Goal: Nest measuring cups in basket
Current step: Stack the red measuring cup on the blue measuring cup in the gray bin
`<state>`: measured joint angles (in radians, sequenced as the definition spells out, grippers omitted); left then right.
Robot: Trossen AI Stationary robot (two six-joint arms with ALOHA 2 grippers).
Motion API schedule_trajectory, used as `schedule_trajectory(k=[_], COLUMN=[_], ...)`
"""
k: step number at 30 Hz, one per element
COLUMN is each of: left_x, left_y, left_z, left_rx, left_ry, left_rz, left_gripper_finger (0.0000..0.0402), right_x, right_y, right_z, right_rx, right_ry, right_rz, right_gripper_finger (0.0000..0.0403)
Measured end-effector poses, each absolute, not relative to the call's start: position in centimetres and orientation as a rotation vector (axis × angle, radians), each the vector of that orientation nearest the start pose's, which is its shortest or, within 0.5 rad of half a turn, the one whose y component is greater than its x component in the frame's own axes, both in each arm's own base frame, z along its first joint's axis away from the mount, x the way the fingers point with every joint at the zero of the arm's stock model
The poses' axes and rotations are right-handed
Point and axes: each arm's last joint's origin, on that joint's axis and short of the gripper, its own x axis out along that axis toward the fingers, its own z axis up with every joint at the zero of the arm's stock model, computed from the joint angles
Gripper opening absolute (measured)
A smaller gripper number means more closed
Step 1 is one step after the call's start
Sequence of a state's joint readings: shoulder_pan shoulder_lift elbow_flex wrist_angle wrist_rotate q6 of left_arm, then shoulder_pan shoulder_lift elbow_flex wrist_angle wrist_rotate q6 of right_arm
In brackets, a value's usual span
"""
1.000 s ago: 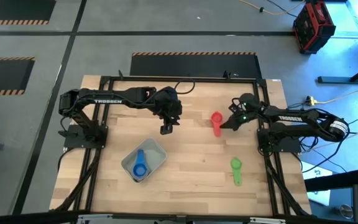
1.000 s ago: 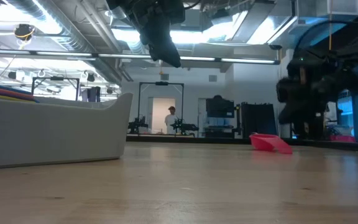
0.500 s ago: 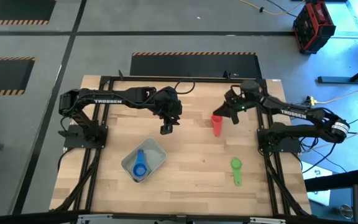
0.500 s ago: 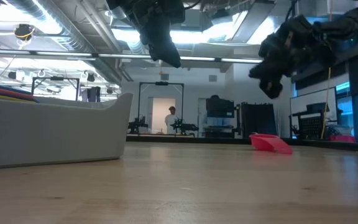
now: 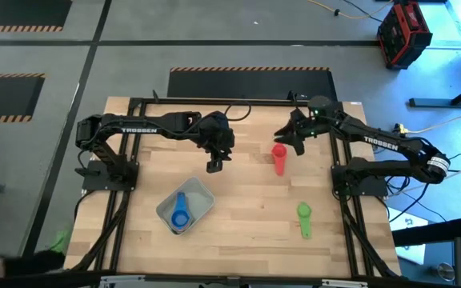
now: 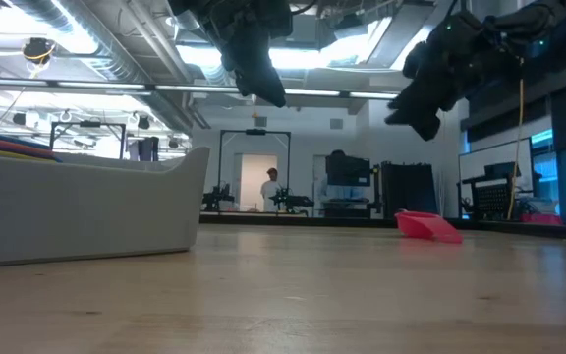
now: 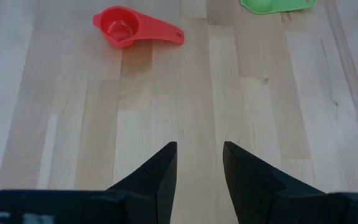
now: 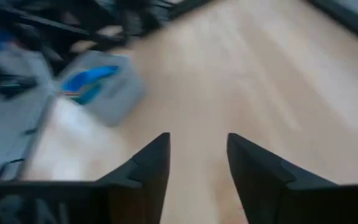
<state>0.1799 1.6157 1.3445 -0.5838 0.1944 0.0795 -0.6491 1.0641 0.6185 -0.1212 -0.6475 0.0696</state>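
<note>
Starting at the basket [image 5: 187, 209] near the table's front edge: the blue measuring cup [image 5: 180, 214] lies inside it on top of other cups. Behind the basket, up off the wood, the left gripper [image 5: 214, 166] hangs with fingers parted and nothing between them. Right of it lies the red measuring cup [image 5: 278, 157] on the bare table, the right gripper [image 5: 285, 134] just behind it, fingers apart, empty. Farthest from the basket, the green measuring cup [image 5: 304, 218] lies alone.
</note>
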Motion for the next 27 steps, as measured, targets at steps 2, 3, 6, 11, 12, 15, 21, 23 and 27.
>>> schedule_trajectory(k=[2,3,6,11,12,15,21,23,27], left_x=[34.2,34.2,34.2,34.3,34.3,34.3,34.3,34.3,34.3], left_y=[5.7,5.7,5.7,5.7,5.7,5.7,5.7,5.7,5.7], left_z=[28.7,28.7,28.7,28.7,28.7,28.7,28.7,28.7,28.7], left_rx=[-0.084,-0.084,-0.084,-0.085,-0.084,-0.084,-0.084,-0.085,-0.085], left_ry=[0.838,0.838,0.838,0.837,0.837,0.837,0.836,0.837,0.837], left_rz=[-0.047,-0.047,-0.047,-0.047,-0.047,-0.047,-0.047,-0.047,-0.047], left_gripper_finger=[0.0124,0.0124,0.0124,0.0124,0.0124,0.0124,0.0124,0.0124,0.0124], right_x=[18.0,17.9,17.2,16.9,17.0,17.3,18.2,18.3,18.5], right_y=[-11.8,-12.0,-12.2,-12.4,-12.4,-12.6,-13.2,-13.3,-13.4], right_z=[23.5,23.6,23.8,22.2,21.6,20.0,18.1,17.7,17.1], right_rx=[0.385,0.357,0.281,0.315,0.333,0.379,0.410,0.430,0.450], right_ry=[0.520,0.569,0.714,0.868,0.890,0.967,1.034,1.049,1.070], right_rz=[-0.127,-0.189,-0.349,-0.437,-0.434,-0.427,-0.414,-0.393,-0.374], right_gripper_finger=[0.0172,0.0173,0.0175,0.0175,0.0175,0.0175,0.0175,0.0175,0.0175])
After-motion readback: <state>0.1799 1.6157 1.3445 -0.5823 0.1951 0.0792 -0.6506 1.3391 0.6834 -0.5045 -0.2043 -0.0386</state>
